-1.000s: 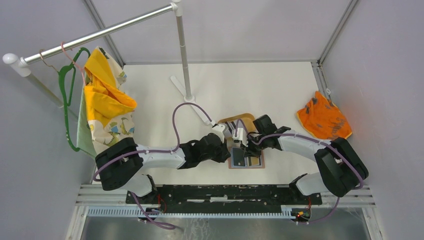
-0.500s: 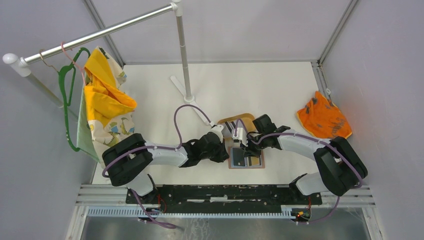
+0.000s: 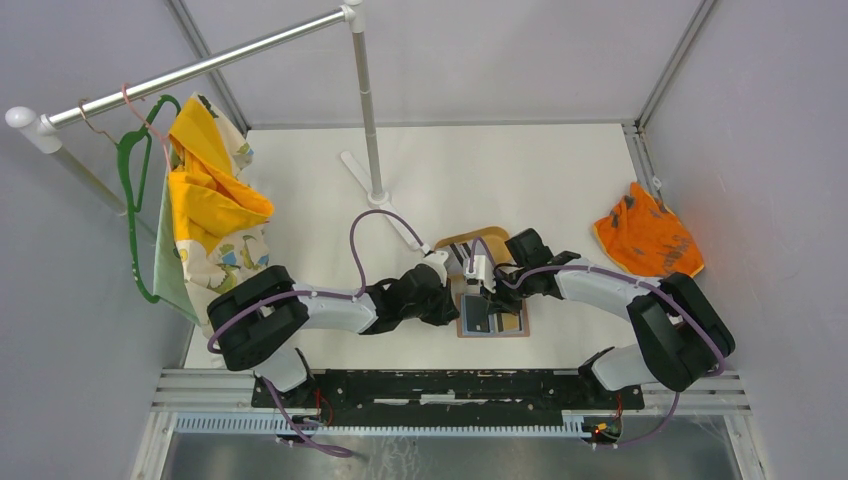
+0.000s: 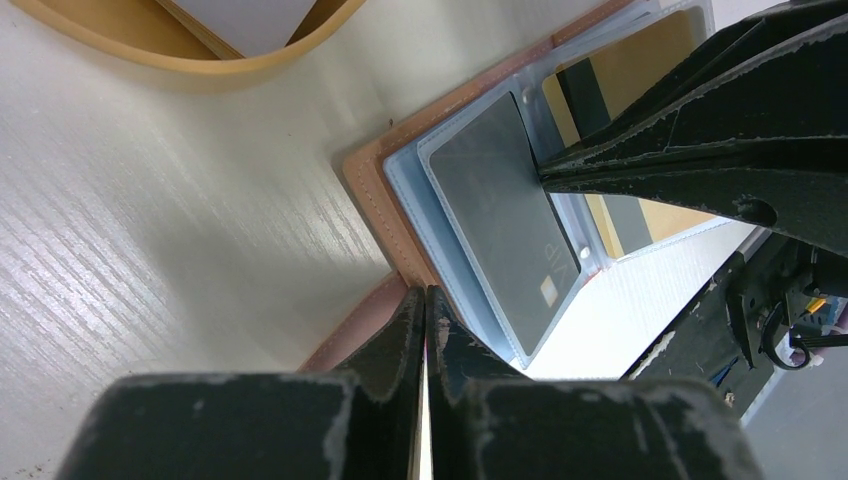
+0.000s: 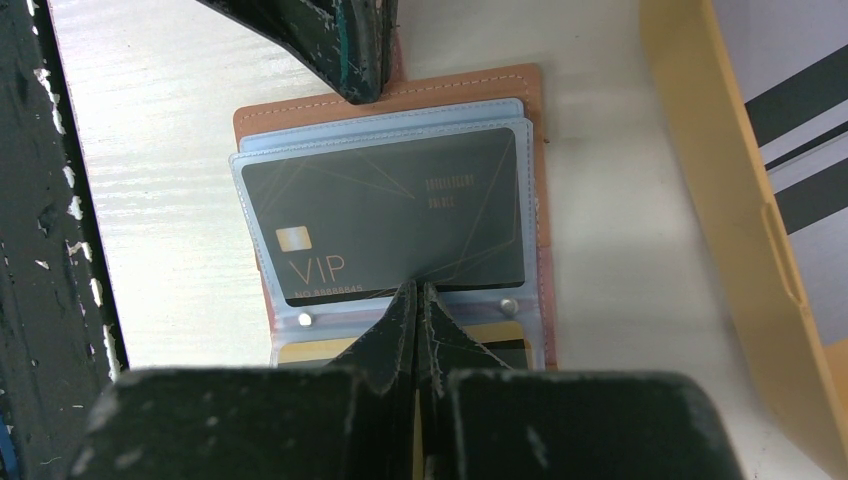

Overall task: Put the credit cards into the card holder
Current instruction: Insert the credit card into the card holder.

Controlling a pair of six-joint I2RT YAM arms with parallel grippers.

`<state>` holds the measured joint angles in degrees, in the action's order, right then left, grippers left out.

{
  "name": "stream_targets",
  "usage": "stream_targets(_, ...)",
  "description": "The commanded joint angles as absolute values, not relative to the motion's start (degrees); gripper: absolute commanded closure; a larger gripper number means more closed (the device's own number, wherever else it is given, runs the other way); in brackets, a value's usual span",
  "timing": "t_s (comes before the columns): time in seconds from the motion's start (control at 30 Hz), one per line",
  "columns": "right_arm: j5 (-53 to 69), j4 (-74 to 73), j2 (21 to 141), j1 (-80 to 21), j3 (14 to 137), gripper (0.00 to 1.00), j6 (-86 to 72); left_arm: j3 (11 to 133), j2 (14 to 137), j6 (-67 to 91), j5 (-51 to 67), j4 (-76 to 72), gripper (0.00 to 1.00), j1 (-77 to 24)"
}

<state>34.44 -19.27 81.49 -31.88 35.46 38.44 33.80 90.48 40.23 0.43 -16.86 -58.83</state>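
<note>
The card holder (image 3: 497, 324) lies open on the table, brown leather (image 5: 400, 92) with clear sleeves. A black VIP card (image 5: 385, 215) sits in the upper sleeve and a gold card (image 5: 300, 352) in the sleeve below it. My right gripper (image 5: 417, 288) is shut, its tips against the black card's lower edge. My left gripper (image 4: 425, 295) is shut too, and its tips rest on the holder's leather edge (image 4: 370, 185). From above, both grippers (image 3: 452, 303) (image 3: 489, 297) meet over the holder. A white striped card (image 5: 800, 110) lies in the tan tray (image 5: 720, 200).
The tan tray (image 3: 462, 241) sits just behind the holder. An orange cloth (image 3: 645, 240) lies at the right. A rack pole (image 3: 368, 110) stands behind on its base, with clothes (image 3: 210, 200) and a green hanger (image 3: 133, 200) at the left.
My left gripper has closed and its arm has shifted a little right toward the holder. The right gripper has stayed shut at the black card.
</note>
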Motion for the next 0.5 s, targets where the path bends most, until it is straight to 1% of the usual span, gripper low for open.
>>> stream_targets(0.0, 31.0, -20.6, 83.3, -32.2, 35.6, 1.00, 39.8, 35.0, 88.7, 41.7, 1.4, -20.2, 0.94, -58.6)
stream_targets(0.47, 31.2, -20.9, 83.6, -32.2, 35.8, 1.00, 39.8, 34.4, 88.6, 41.8, 3.1, -22.4, 0.94, -58.6)
